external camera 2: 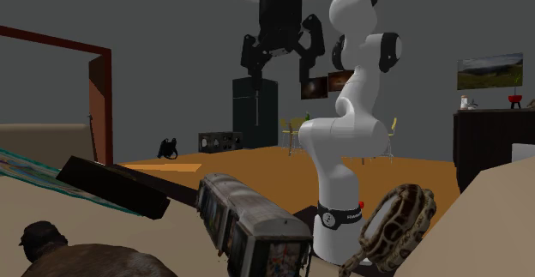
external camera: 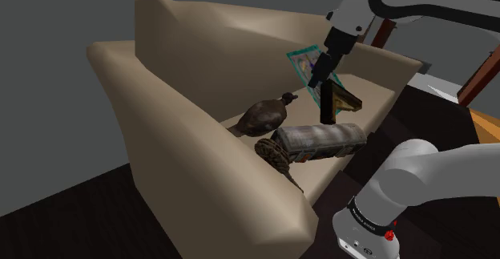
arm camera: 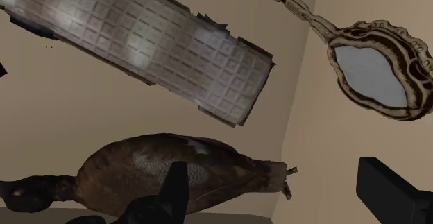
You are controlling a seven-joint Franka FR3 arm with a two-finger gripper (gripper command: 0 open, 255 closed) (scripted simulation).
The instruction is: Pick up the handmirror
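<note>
The hand point(external camera 2: 278, 71) hangs wide open above the sofa point(external camera: 184, 161), its jaws spread far apart; it holds nothing and touches nothing. In the wrist view its two black fingers point(arm camera: 177, 188) stand well apart, with the duck's rear and the sofa seat showing between them.

The handmirror point(arm camera: 375, 70) lies off to one side of the hand, tilted against the sofa's padded side, with its grey glass facing the wrist camera and its ornate brown frame and handle plain to see. It is near the end of a toy train carriage point(arm camera: 146, 42) but apart from it; a brown duck point(arm camera: 166, 177) lies on the seat beside the carriage, closest to the fingers.

The shoulder view places the mirror at the near end of the seat, just beside the carriage, with the duck on the carriage's far side. The hand is farther along the seat, toward that view's right, above a dark flat box point(external camera: 346, 99) and a teal picture book point(external camera: 303, 61) propped behind it.

The second exterior view looks from the seat toward the white arm point(external camera 2: 343, 147); the mirror stands at that view's right, the carriage in the middle, the box at its left; beyond is an orange floor point(external camera 2: 257, 159).
</note>
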